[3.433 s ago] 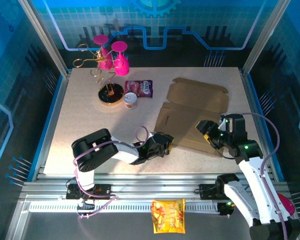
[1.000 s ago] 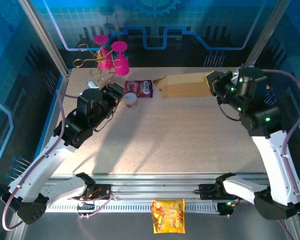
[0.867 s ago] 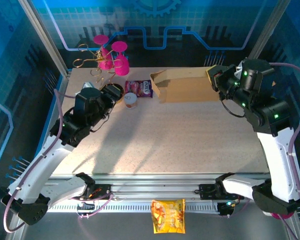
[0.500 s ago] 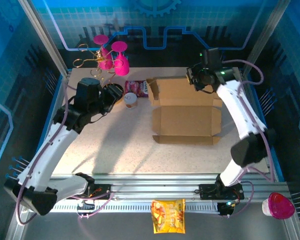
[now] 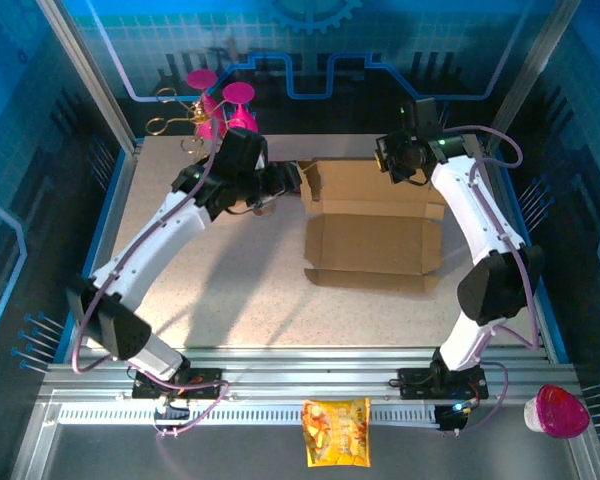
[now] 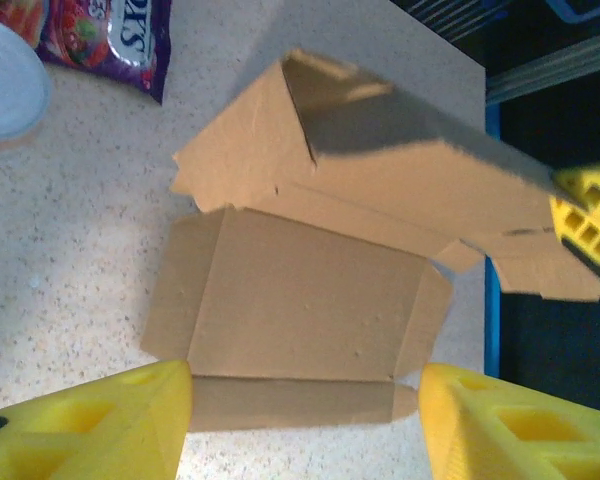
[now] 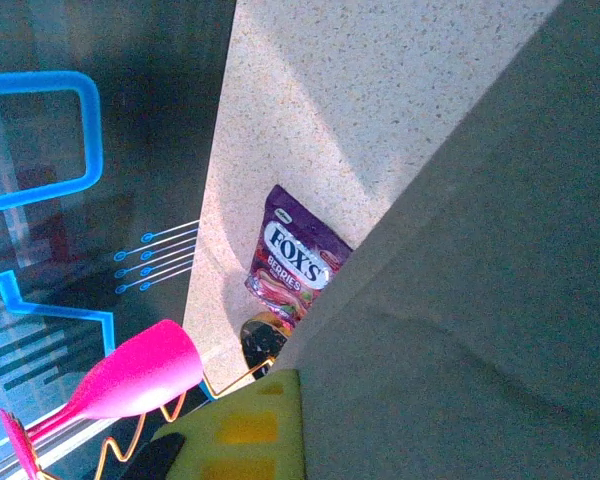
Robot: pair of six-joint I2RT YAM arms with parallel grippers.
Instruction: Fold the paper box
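"Beige speckled table (image 5: 230, 280) is carrying all of this. What is lying on it?"

"The paper box (image 5: 370, 235) is sitting on the far right part. It is brown cardboard. Its base is lying flat with the side flaps spreading out, and its back panel is standing up along the far side."

"Which arm is holding it?"

"The right gripper (image 5: 392, 165) is reaching in at the far side and pinching the top edge of the raised panel. In its own wrist view one yellow finger (image 7: 245, 430) is pressing against the cardboard."

"And the other arm?"

"The left gripper (image 6: 305, 372) is hovering by the left end of the raised panel and looking down on the box. Its yellow fingers are spreading wide, with nothing caught between them."

"Anything else nearby?"

"Pink glasses (image 5: 225, 105) are hanging on a gold wire rack at the far left. A purple packet (image 6: 110, 40) is lying on the table near the box's left end, and a white lid (image 6: 5, 85) is sitting just beside it."
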